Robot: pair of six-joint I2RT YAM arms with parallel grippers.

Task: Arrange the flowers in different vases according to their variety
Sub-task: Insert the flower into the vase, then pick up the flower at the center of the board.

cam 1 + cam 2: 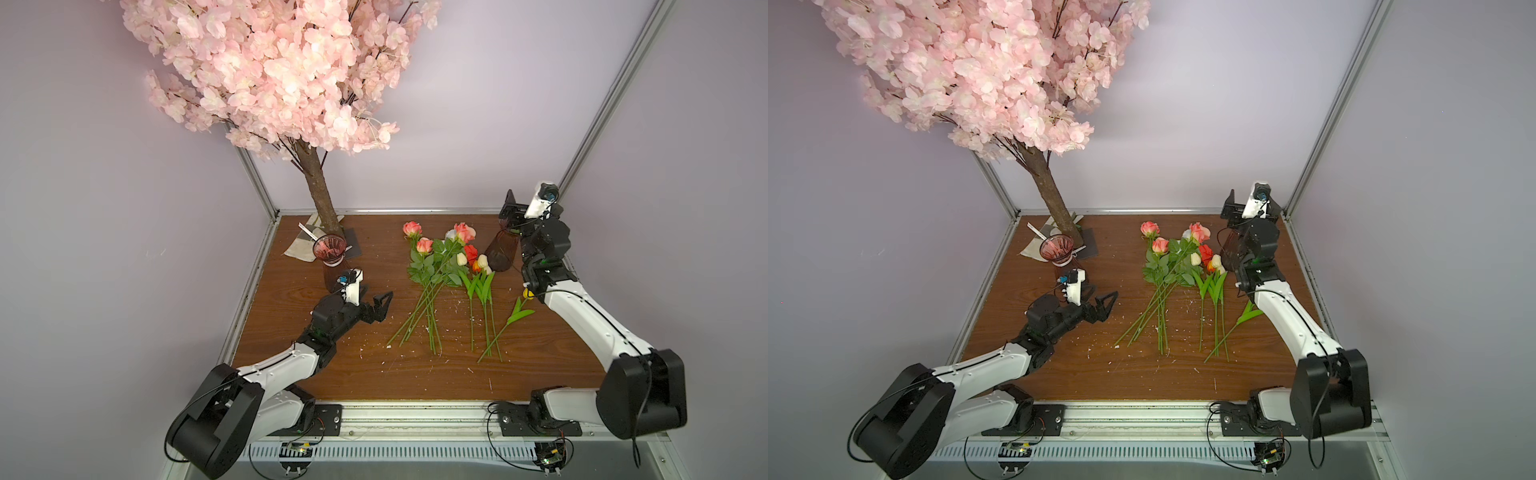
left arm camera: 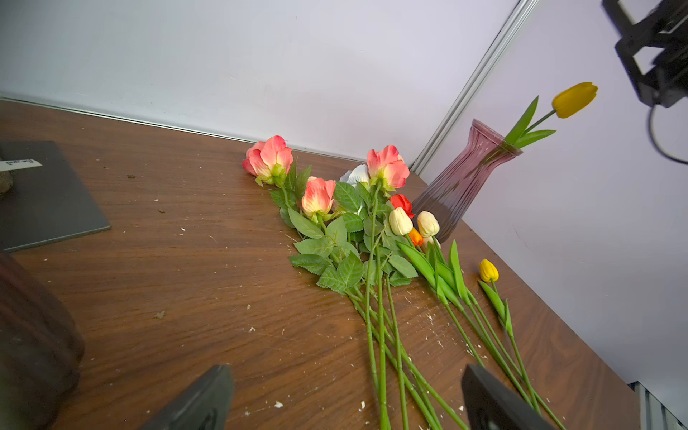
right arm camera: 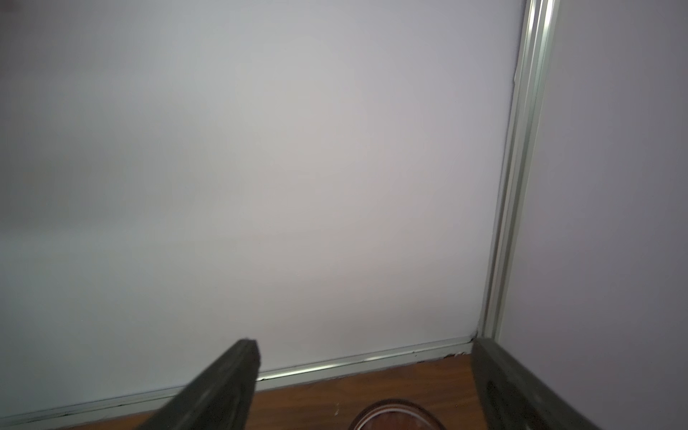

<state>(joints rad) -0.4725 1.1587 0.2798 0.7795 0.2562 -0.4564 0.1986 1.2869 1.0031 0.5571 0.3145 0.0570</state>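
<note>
Roses (image 1: pixel 432 257) in coral, red and white lie in a bunch at mid-table, stems toward the front. Beside them lie several tulips (image 1: pixel 478 266), and one yellow tulip (image 2: pixel 488 271) lies apart. One maroon vase (image 1: pixel 328 249), with a pale neck band, stands by the tree. The other vase (image 2: pixel 465 182) stands at the back right with a yellow tulip (image 2: pixel 573 98) leaning out of its mouth. My right gripper (image 3: pixel 365 346) hovers open and empty above that vase's mouth (image 3: pixel 396 415). My left gripper (image 2: pixel 346 372) is open and empty, low over the table left of the rose stems.
A big pink blossom tree (image 1: pixel 320 195) rises from a grey base plate (image 1: pixel 353 241) at the back left. Walls and metal frame posts (image 1: pixel 582 166) close in the back and sides. White crumbs litter the wooden table (image 1: pixel 291 299).
</note>
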